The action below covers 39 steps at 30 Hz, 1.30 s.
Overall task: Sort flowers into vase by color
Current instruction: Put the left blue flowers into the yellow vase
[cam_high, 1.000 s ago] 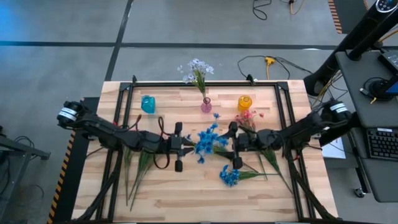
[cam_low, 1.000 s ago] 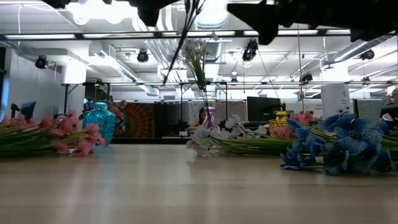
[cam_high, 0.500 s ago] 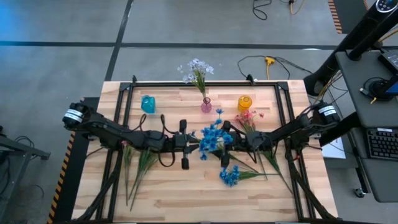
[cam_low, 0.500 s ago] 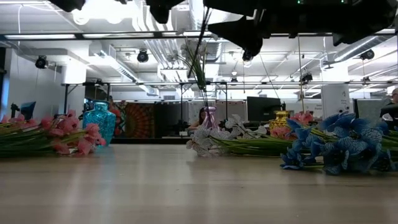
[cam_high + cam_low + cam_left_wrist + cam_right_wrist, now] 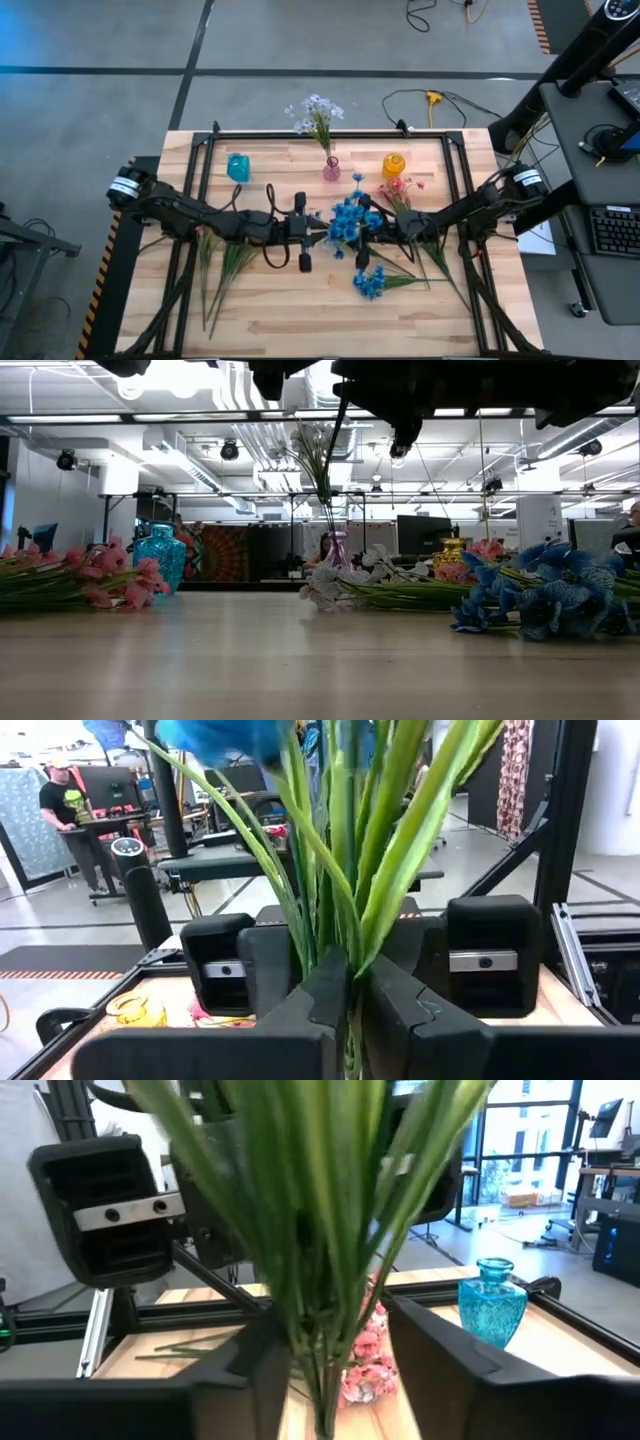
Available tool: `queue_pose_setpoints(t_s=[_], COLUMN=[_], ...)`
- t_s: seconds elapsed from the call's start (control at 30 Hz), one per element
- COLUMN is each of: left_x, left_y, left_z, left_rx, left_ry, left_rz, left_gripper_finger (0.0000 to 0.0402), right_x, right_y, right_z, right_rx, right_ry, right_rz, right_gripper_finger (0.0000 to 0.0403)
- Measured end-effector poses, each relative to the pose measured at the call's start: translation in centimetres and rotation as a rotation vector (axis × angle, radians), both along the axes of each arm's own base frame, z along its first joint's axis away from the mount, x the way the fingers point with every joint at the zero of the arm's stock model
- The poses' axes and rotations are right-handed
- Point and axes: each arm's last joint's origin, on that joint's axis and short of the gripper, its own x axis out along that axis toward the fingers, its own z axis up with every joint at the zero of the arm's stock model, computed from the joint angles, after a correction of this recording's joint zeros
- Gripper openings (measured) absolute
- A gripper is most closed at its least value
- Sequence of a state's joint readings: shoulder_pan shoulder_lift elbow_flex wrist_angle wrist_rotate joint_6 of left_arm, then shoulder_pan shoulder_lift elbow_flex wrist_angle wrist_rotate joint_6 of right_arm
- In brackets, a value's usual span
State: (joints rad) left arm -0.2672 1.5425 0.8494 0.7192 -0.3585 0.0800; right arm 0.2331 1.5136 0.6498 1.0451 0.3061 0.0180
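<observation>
A blue-blossomed spray [image 5: 350, 217] stands upright in the air over the table's middle, between my two grippers. My left gripper [image 5: 322, 233] reaches in from the left and is shut on its green stems [image 5: 345, 935]. My right gripper [image 5: 366, 236] faces it from the right and is open, its fingers [image 5: 262, 1368] standing on either side of the same stems [image 5: 318, 1330]. A second blue spray [image 5: 370, 282] lies on the table. Pink sprays [image 5: 400, 188] lie by the yellow vase [image 5: 393, 165]. Lavender-white blossoms [image 5: 316, 108] stand in the pink vase [image 5: 331, 170]. The teal vase [image 5: 238, 167] holds nothing. My left gripper pinches the blue spray's bundle of stems [image 5: 347, 1005] between its two fingers, below the leaves. It comes in level from the table's left, fingers across the stems. The spray is lifted clear and upright, blossoms [image 5: 215, 735] above the fingers, and a thin stem end [image 5: 335, 440] hangs below.
More sprays lie on the table's left, with green stems [image 5: 225, 265] and pink blossoms [image 5: 110, 575]. White blossoms [image 5: 345, 585] lie near the pink vase. The three vases stand in a row along the far side. Black frame rails border the table, and bare wood lies toward the near edge.
My left gripper has carried the blue spray toward the table's right and slightly toward the far edge. My right gripper has moved left to meet it. The hanging stem end has shifted right with it.
</observation>
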Motion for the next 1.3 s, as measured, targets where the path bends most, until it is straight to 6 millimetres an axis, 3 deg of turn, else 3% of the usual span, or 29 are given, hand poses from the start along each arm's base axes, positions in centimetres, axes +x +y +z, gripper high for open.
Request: queue_pose_setpoints(t_s=[0.3, 0.6, 0.8, 1.03, 1.17, 1.3], left_x=[-0.7, -2.8, -5.3, -8.2, -9.3, -10.8], left_y=[0.2, 0.8, 1.5, 2.2, 2.5, 2.9], left_z=[0.1, 0.5, 1.7, 3.7, 4.4, 6.1], left_rx=[0.004, 0.015, 0.032, 0.053, 0.092, 0.179], left_ry=[0.085, 0.267, 0.361, 0.35, 0.319, 0.252], left_rz=[0.0, 0.005, 0.011, 0.005, -0.003, -0.013], left_gripper_finger=[0.0112, 0.0182, 0.0186, 0.0179, 0.0178, 0.0178], right_x=[0.0, -1.2, -3.8, -7.4, -8.7, -9.7], right_y=[0.0, -1.7, -4.5, -9.3, -12.7, -15.3], right_z=[-0.1, 1.4, 3.8, 7.0, 7.7, 7.1], right_rx=[0.007, 0.067, 0.057, 0.069, 0.082, 0.121], right_ry=[0.007, 0.098, 0.172, 0.11, 0.081, 0.121], right_rz=[0.001, -0.095, -0.341, -0.596, -0.656, -0.746], right_gripper_finger=[0.0041, 0.0021, 0.0021, 0.002, 0.002, 0.002])
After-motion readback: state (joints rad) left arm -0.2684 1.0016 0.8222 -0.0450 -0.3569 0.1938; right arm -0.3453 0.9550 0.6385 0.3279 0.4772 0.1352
